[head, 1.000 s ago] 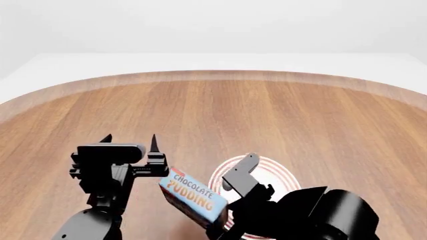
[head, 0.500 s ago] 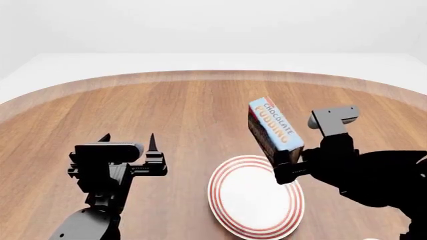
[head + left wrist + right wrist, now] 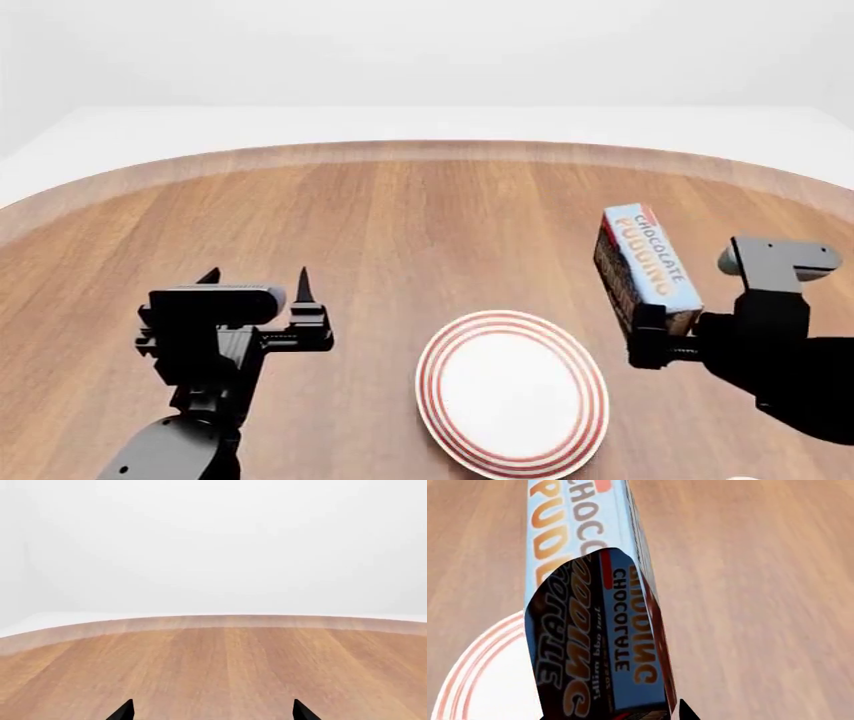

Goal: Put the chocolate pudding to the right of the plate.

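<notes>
Chocolate pudding (image 3: 646,268): tilted, above table (image 3: 441,225), right of plate (image 3: 513,400).
Right gripper (image 3: 651,338): jaws clamped on carton.
Left gripper (image 3: 256,282): jaws apart, holding nothing.

The chocolate pudding (image 3: 646,266) carton reads "CHOCOLATE PUDDING" on its light blue face, and again on another side

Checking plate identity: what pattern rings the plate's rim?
Concentric red rings on the white plate, clearest in the head view.

Matte black arms, boxy left tool (image 3: 256,280) with pointed tips, grey bracket on right tool (image 3: 650,345)
</notes>
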Controlling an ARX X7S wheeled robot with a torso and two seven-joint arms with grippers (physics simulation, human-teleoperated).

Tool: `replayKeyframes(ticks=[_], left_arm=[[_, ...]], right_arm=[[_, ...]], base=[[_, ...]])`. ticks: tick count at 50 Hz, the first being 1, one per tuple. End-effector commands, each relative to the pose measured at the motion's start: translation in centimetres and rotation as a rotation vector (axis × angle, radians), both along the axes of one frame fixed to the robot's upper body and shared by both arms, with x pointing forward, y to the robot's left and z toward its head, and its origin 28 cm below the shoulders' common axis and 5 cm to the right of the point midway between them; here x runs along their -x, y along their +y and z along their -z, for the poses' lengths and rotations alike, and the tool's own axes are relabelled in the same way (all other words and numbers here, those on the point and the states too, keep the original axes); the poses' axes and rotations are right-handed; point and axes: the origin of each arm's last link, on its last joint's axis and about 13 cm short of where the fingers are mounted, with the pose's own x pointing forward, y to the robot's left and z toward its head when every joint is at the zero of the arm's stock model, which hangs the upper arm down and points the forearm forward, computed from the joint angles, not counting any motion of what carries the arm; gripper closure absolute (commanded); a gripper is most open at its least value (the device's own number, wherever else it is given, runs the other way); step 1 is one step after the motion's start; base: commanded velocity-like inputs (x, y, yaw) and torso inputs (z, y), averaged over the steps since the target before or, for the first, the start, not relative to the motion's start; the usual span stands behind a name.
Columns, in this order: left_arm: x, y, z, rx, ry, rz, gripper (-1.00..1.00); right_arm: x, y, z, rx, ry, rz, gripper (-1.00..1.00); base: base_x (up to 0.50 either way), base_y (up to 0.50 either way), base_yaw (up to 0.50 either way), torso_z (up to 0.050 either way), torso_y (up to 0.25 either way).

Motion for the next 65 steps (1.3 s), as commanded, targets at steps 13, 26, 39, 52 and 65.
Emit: replayKeyframes(ticks=[13,26,39,52,65], left_arm=[[-0.1,0.2,0.1,0.000,-0.002,-0.010,-1.00],[0.0,0.1,0.0,-0.004,-0.007,-0.008,-1.00],[0.1,0.1,-0.1,-0.009,-0.009,-0.006,-1.00],[0.1,0.0,0.1,-0.013,-0.005,-0.004,-1.00],[0.3,-0.1,-0.1,-0.019,-0.009,-0.004,-1.00]], right_arm=[[0.6,-3.8,3.1,-0.014,0.089,0.082,1.00],[0.4,-6.1,5.8,-0.049,0.137,0.143,1.00],[0.4,-7.2,8.5,-0.100,0.149,0.214,1.00],[-0.4,-7.2,10.6,-0.125,0.168,0.230,1.00],[-0.1,-7.4,11.9,-0.116,0.187,0.245,1.00]], base=[[0.00,0.00,0.00,0.000,0.000],[0.00,0.00,0.00,0.000,0.000],[0.00,0.00,0.00,0.000,0.000],[0.00,0.00,0.00,0.000,0.000],[0.00,0.00,0.00,0.000,0.000]])
